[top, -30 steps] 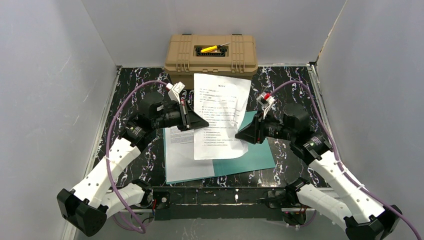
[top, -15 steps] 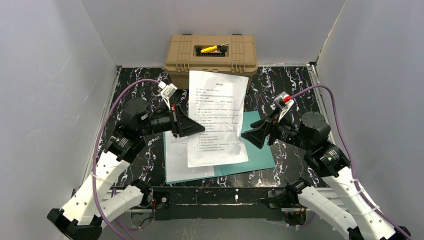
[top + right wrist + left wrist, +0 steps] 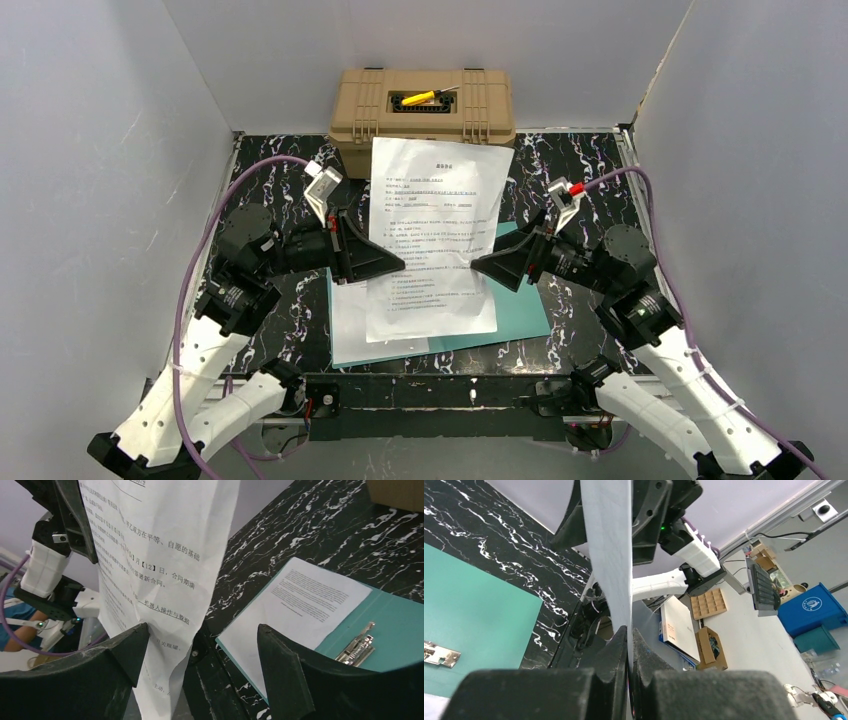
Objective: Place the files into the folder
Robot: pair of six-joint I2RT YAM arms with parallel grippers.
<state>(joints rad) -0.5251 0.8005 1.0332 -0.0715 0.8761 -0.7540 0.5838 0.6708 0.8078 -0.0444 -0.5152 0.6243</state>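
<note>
One sheet (image 3: 432,240) hangs aloft, left jaws clenching its edge, right jaws spread wide beside it.

Enclosure: plain grey walls (image 3: 100,150) on three sides, evenly lit, no hard shadows. Table (image 3: 550,150): black with white marbling. Tan case (image 3: 422,105) at the back edge against the rear wall, lid shut, yellow tool (image 3: 420,97) in the lid recess. Left wrist view, beyond the table: pale floor (image 3: 749,650), blue bin (image 3: 809,607), teal bin (image 3: 821,640) just beside it, cardboard box (image 3: 710,647), keyboard (image 3: 763,582).
</note>
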